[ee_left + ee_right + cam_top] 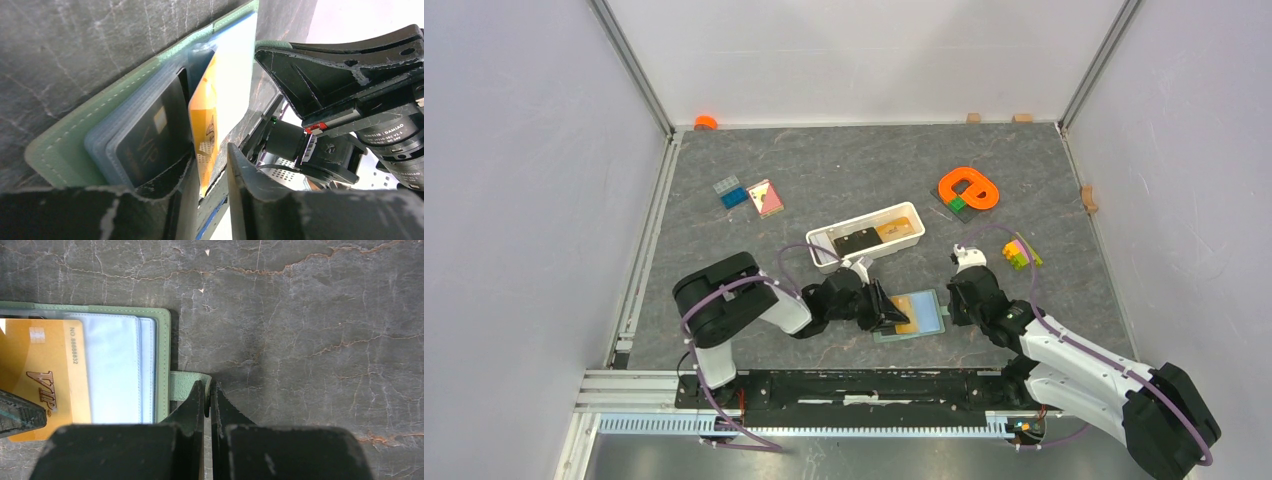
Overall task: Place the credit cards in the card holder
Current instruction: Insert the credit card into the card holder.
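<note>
A: Card holder point(929, 312), where?
B: Lower middle of the top view. It lies open on the table point(824, 165), pale blue sleeves up, between the two grippers.
A: Left gripper point(892, 315)?
B: At the holder's left side. In its wrist view the jaws are parted and the near end of the orange card point(205, 125) sits between them. A gap shows on the right finger's side. Can't tell if the other finger touches the card.
A: Is that card in a sleeve?
B: The far end looks tucked among the sleeves and the near end sticks out past the holder's edge. A black card point(145, 145) with VIP lettering sits in the sleeve beside it, left of centre in that frame.
A: Right gripper point(207, 390)?
B: Jaws closed on the green snap tab point(182, 385) at the holder's right edge, centre of the right wrist frame.
A: Other cards?
B: The white tray point(864, 216), just above the holder in the top view, has a dark card point(856, 243) and a tan card point(894, 231) lying flat in it.
</note>
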`<state>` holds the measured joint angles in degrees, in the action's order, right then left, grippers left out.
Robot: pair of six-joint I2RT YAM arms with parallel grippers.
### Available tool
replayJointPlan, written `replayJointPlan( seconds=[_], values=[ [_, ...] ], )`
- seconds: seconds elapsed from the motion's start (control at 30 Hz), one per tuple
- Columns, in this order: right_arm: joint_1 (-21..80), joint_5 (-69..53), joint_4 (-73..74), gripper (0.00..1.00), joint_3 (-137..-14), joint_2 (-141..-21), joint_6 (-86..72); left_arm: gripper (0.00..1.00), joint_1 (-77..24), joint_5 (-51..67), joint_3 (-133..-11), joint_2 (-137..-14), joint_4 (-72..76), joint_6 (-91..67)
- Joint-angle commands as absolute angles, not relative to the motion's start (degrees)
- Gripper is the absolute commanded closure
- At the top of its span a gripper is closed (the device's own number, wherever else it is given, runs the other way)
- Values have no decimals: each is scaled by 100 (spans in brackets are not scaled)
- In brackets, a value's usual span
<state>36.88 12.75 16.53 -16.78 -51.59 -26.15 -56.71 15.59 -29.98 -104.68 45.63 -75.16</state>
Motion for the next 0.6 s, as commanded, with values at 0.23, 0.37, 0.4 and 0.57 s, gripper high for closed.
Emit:
replayJointPlan(
  seconds=[0.23, 0.37, 0.4, 0.57],
  values=[
    [3718, 1503, 2007, 100, -1841, -5111, -2630, 53, -5691, 1015, -3513, -9712, 1558, -6558],
    [3718, 1513, 2011, 100, -1838, -5093, -2629, 47, -5711, 793, -3643, -9490, 962, -6308],
    [3722, 1512, 2008, 100, -1841, -5097, -2633, 46, -5721, 745, -3673, -9445, 841, -6256],
    [3718, 1513, 1978, 100, -1846, -5116, -2634, 43, -5850, 417, -3877, -9208, 214, -5962]
  ],
)
